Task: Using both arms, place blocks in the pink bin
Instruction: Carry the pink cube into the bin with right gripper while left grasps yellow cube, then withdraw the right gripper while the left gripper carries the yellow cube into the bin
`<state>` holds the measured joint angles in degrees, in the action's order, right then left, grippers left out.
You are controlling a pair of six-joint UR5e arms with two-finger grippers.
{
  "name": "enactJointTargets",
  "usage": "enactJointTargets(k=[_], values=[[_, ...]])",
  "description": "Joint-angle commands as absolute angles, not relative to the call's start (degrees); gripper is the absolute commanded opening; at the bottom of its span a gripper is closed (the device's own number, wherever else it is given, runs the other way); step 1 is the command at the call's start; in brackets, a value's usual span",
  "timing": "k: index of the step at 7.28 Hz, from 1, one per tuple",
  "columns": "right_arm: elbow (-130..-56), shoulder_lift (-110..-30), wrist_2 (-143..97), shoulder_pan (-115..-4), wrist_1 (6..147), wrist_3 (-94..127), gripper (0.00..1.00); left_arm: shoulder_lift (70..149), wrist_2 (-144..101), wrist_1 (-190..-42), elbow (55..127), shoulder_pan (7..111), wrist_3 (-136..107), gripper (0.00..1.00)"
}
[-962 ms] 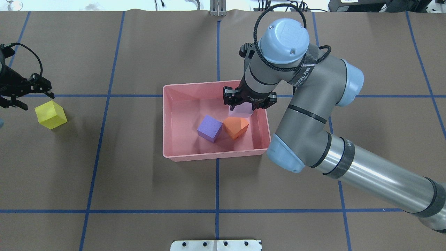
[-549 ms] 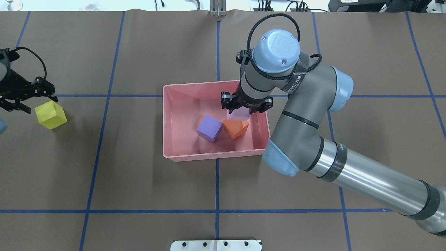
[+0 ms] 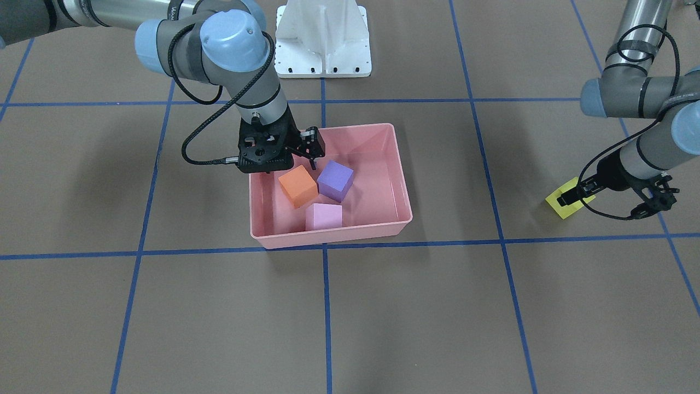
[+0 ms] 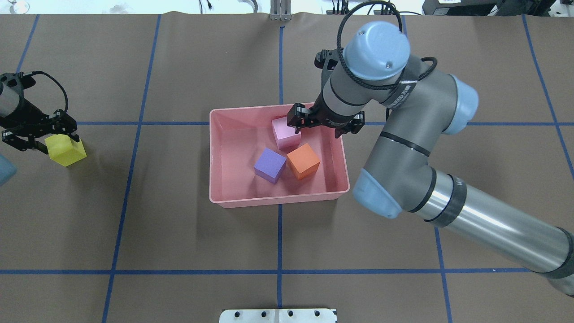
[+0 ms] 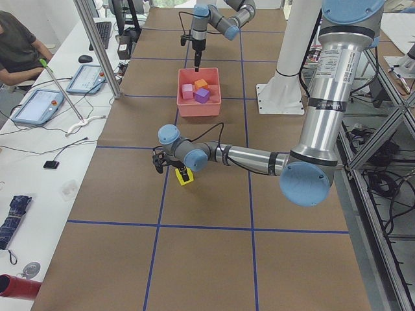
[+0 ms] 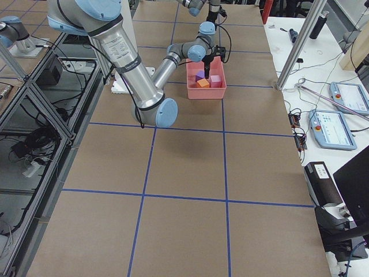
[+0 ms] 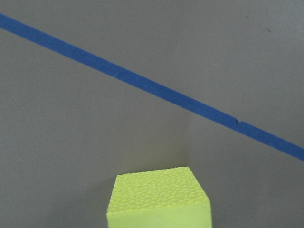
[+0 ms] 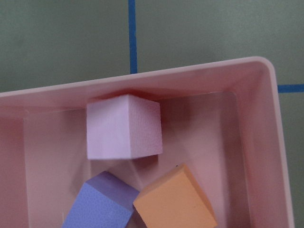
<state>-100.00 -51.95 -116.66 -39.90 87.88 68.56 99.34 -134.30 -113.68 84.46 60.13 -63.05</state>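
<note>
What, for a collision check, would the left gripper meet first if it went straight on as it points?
Probably the yellow block, which lies right beneath the open left gripper; depth is unclear, so it may straddle the block.

table cover (image 4: 179, 233): matt brown paper-like sheet, smooth blue tape lines (image 4: 280, 63) | bin (image 8: 266, 142): smooth pink plastic, slight sheen | pink block (image 8: 124, 127), orange block (image 8: 175, 202), yellow block (image 7: 159, 199): matt, finely pebbled foam-like skin | right arm (image 4: 493, 232): brushed silver metal tube, matt grey links, smooth light-blue caps | base (image 3: 322, 38): white painted metal
</note>
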Motion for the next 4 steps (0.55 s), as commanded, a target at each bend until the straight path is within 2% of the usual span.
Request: enactJointTargets(k=[1, 3, 4], values=[[-109.4, -65.2, -123.8, -47.6, 87.8, 64.1, 1.00, 100.1, -134.4, -112.9, 84.9, 60.0, -63.1, 0.04], [-112.7, -77.5, -126.1, -52.5, 87.5, 54.2, 1.00, 101.6, -136.9, -111.9, 87.1, 59.9, -63.8, 0.00], [-112.6, -82.1, -126.5, -55.3, 87.3, 46.2, 1.00, 103.8, -137.8, -107.3, 91.3, 59.9, -66.4, 0.00]])
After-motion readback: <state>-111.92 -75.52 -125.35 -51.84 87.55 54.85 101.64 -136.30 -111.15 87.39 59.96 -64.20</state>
